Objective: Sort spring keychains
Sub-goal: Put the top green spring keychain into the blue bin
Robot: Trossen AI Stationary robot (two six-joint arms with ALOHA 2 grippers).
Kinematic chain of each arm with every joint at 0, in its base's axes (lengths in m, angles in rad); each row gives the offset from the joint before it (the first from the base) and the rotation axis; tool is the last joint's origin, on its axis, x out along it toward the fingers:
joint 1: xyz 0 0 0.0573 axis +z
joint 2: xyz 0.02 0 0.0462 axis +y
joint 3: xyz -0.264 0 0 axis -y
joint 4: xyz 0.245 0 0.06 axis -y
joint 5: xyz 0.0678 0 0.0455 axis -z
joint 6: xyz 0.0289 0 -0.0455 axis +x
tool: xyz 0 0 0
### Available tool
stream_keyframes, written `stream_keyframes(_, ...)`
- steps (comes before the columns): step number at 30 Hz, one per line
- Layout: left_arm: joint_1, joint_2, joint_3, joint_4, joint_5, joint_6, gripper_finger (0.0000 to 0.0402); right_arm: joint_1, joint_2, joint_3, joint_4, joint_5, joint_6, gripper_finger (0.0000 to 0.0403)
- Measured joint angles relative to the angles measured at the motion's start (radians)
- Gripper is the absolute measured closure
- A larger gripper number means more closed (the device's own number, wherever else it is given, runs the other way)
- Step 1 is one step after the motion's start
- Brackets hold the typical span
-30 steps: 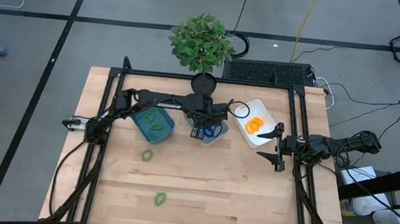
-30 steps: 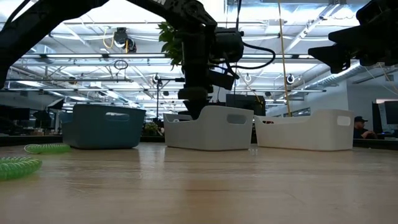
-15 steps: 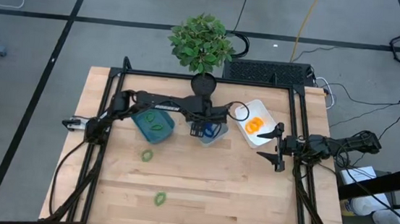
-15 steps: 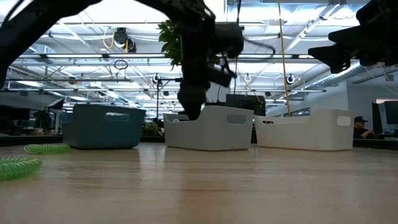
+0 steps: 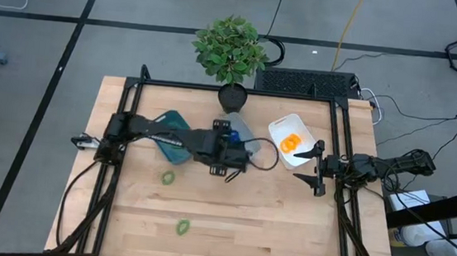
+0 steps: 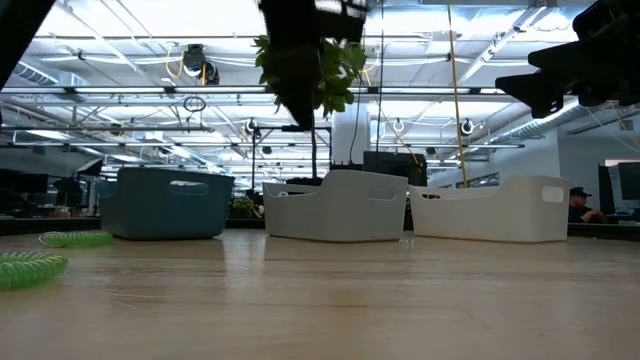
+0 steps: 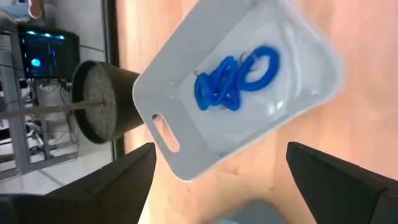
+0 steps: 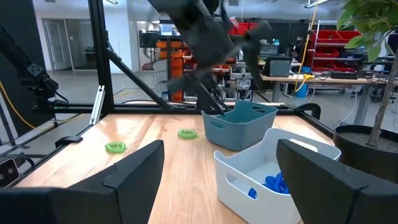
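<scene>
Left gripper point(image 5: 231, 171) hangs above the table with your fingers point(image 7: 115, 183) spread wide and nothing between them; its wrist view looks straight down into the grey-blue bin point(image 7: 292, 106). Blue keychains point(image 7: 235, 76) lie tangled in that bin, directly under the wrist camera, just behind the gripper on the plant side. Teal bin point(image 5: 168, 131) sits close on the gripper's left, partly under the arm. One green keychain point(image 5: 169, 177) lies loose on the wood, near the gripper on its left and toward the front edge; a second green keychain point(image 5: 182, 226) lies farther toward the front edge, well apart from it. White bin point(image 5: 282, 126) stands to the gripper's right, with orange keychains point(image 5: 290, 142) in it. Potted plant point(image 5: 231, 49) stands beyond the bins at the back edge. Right gripper point(image 5: 316, 170) waits off beside the white bin, your fingers there spread too, holding nothing.
</scene>
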Motion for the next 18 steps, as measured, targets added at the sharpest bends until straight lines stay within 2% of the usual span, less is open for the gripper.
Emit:
stream_keyframes(6,-0.108,-0.05,0.0,-0.059,-0.001,-0.163,0.0034,0.0,0.0,0.0,0.0,0.0,0.0,0.0105)
stream_keyframes(18,-0.351,-0.121,0.0,-0.289,0.017,-0.641,0.0034,0.0,0.0,0.0,-0.001,0.0,0.0,0.0105)
